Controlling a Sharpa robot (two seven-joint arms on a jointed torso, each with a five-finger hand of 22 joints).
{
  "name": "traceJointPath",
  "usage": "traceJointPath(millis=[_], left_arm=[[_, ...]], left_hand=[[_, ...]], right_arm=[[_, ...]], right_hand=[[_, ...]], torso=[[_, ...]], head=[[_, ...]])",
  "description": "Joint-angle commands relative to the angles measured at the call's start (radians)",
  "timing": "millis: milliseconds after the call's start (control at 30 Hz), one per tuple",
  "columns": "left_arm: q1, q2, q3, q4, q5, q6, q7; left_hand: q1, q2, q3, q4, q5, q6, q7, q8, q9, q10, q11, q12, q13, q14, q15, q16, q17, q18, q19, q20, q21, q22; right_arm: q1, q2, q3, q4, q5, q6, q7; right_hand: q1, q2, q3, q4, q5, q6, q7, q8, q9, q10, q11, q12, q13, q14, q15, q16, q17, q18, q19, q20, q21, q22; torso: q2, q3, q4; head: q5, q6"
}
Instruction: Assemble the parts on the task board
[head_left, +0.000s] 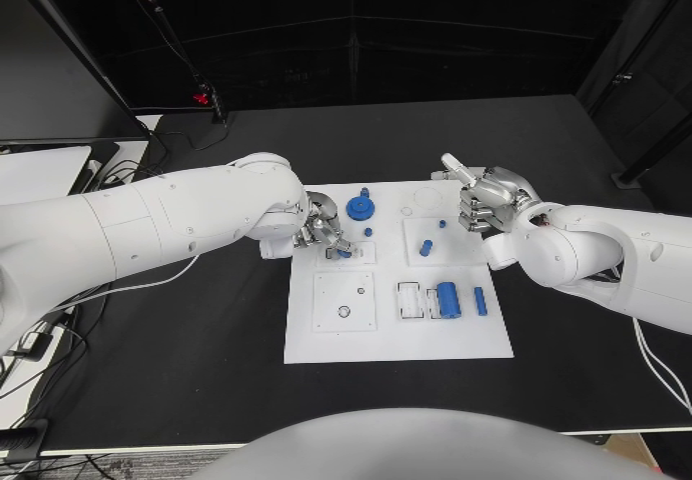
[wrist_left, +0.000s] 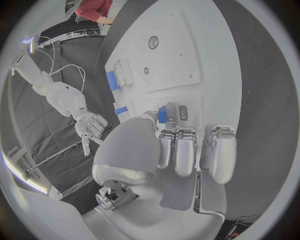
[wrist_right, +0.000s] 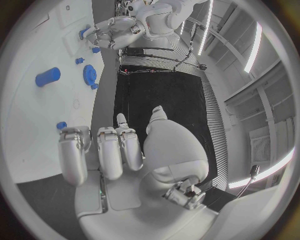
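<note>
Right, I see my left hand (head_left: 320, 232) pinching a small blue peg (wrist_left: 162, 114) over the white task board's (head_left: 397, 340) left side; my right hand (head_left: 488, 198) hovers empty, fingers curled, above its far-right corner.

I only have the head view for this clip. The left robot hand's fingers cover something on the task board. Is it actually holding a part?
Observer: Yes. The left wrist view shows the left robot hand pinching a small blue part between its thumb and a finger.
Operator: And the right robot hand, anything in it? From above I can't see into the palm.
Observer: Nothing. In the right wrist view the right robot hand has a bare palm, and its thumb and fingers hold no part.
</note>
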Motion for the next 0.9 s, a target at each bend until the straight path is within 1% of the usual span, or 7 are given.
traceJointPath(millis=[33,167,333,533,800,900], left_arm=[[0.001,0.002,0.001,-0.001,-0.003,0.014,0.000],[0.000,0.003,0.001,-0.002,-0.003,0.013,-0.001],[0.000,0.005,0.001,-0.004,-0.003,0.016,-0.004],[-0.001,0.009,0.001,-0.007,-0.003,0.021,-0.010],[-0.002,0.011,0.001,-0.010,-0.003,0.012,-0.015],[-0.002,0.011,0.001,-0.009,-0.003,0.009,-0.016]], left_hand=[[0.042,0.045,0.059,-0.054,0.005,0.017,-0.021,0.005,0.002,0.111,-0.003,-0.002,0.261,0.106,-0.003,0.001,0.263,-0.006,0.106,0.005,0.003,0.263],[0.041,0.046,0.059,-0.054,0.005,0.017,-0.021,0.005,0.002,0.111,-0.003,-0.002,0.261,0.106,-0.003,0.001,0.263,-0.006,0.106,0.005,0.003,0.263],[0.040,0.046,0.060,-0.054,0.005,0.018,-0.021,0.005,0.003,0.111,-0.003,-0.002,0.261,0.106,-0.003,0.001,0.263,-0.006,0.106,0.005,0.003,0.263],[0.040,0.046,0.061,-0.054,0.005,0.017,-0.021,0.005,0.003,0.111,-0.003,-0.002,0.261,0.106,-0.003,0.001,0.263,-0.006,0.106,0.005,0.003,0.263],[0.039,0.045,0.061,-0.054,0.005,0.017,-0.021,0.004,0.004,0.111,-0.002,-0.002,0.261,0.106,-0.002,0.001,0.263,-0.006,0.106,0.005,0.003,0.263],[0.039,0.045,0.062,-0.054,0.005,0.017,-0.021,0.004,0.004,0.111,-0.002,-0.002,0.261,0.106,-0.002,0.001,0.263,-0.006,0.106,0.005,0.003,0.263]], right_arm=[[0.001,0.001,0.000,0.002,0.000,0.002,0.007],[0.001,0.001,0.000,0.002,0.000,0.002,0.007],[0.001,0.001,0.000,0.002,0.000,0.002,0.007],[0.001,0.001,0.000,0.002,0.000,0.002,0.007],[0.001,0.001,0.000,0.002,0.000,0.002,0.007],[0.001,0.001,0.000,0.001,0.000,0.002,0.006]], right_hand=[[0.009,0.003,-0.004,0.000,0.001,-0.002,-0.007,0.004,-0.001,0.106,-0.004,0.003,0.263,0.106,-0.007,0.002,0.263,-0.007,0.104,-0.001,0.003,0.263],[0.009,0.003,-0.004,0.000,0.001,-0.002,-0.007,0.004,-0.001,0.106,-0.004,0.003,0.263,0.106,-0.007,0.002,0.263,-0.007,0.104,-0.001,0.003,0.263],[0.009,0.003,-0.004,0.000,0.001,-0.002,-0.007,0.004,-0.001,0.106,-0.004,0.003,0.263,0.106,-0.007,0.002,0.263,-0.007,0.104,-0.001,0.003,0.263],[0.007,0.005,-0.005,0.000,0.002,-0.002,-0.007,0.005,-0.001,0.106,-0.004,0.003,0.263,0.106,-0.007,0.002,0.263,-0.007,0.104,-0.001,0.003,0.263],[0.006,0.005,-0.005,0.001,0.002,-0.002,-0.007,0.005,-0.001,0.106,-0.004,0.003,0.263,0.106,-0.007,0.002,0.263,-0.007,0.104,-0.001,0.003,0.263],[0.006,0.005,-0.005,0.001,0.002,-0.002,-0.007,0.005,-0.001,0.106,-0.004,0.003,0.263,0.106,-0.007,0.002,0.263,-0.007,0.104,-0.001,0.003,0.263]], torso=[[-0.001,0.0003,0.0005],[0.000,-0.0002,0.0002],[0.000,0.0004,-0.0001],[0.000,-0.0001,-0.0002],[0.000,0.0004,0.0008],[0.000,0.0001,0.0008]], head=[[0.000,0.000],[0.000,0.000],[0.001,0.000],[0.001,0.000],[0.000,-0.001],[0.000,-0.001]])
